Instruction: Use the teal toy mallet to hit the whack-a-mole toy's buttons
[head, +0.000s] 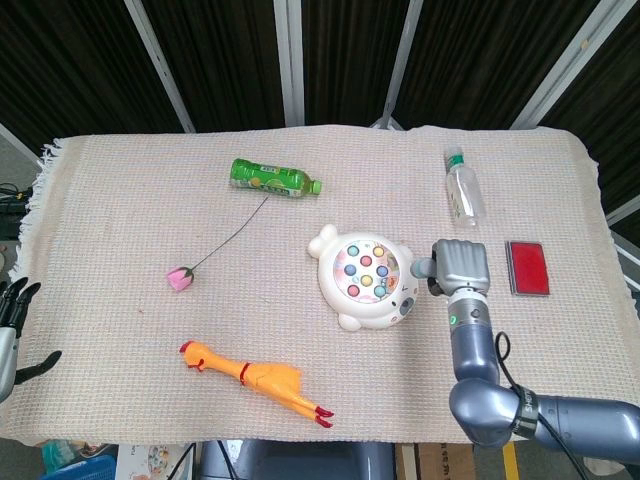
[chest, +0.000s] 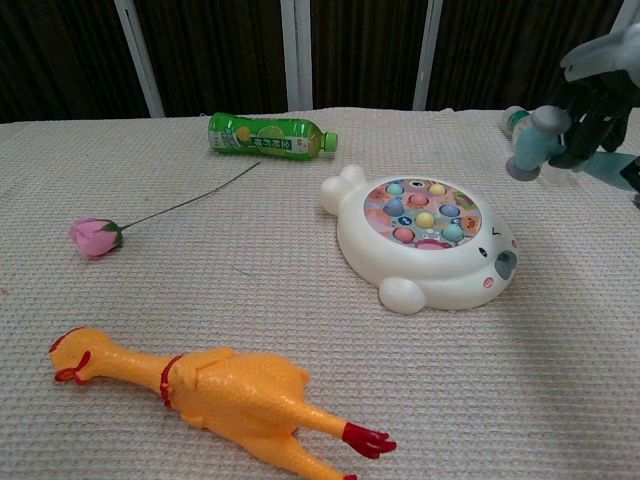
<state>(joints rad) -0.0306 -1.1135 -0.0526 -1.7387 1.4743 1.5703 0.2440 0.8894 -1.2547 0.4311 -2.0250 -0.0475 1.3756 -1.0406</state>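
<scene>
The white bear-shaped whack-a-mole toy (head: 364, 286) (chest: 425, 243) lies mid-table, its coloured buttons all uncovered. My right hand (head: 459, 266) (chest: 592, 120) grips the teal toy mallet (chest: 532, 152) and holds it up in the air to the right of the toy. The mallet's grey-tipped head (head: 423, 268) points left toward the toy, apart from it. At the far left edge, off the mat, my left hand (head: 12, 312) hangs with its fingers spread and nothing in them.
A yellow rubber chicken (head: 255, 377) (chest: 215, 395) lies at the front left. A pink rose (head: 181, 277) on a long stem and a green bottle (head: 272, 178) lie to the left and behind. A clear bottle (head: 464, 190) and a red card (head: 527, 267) sit at the right.
</scene>
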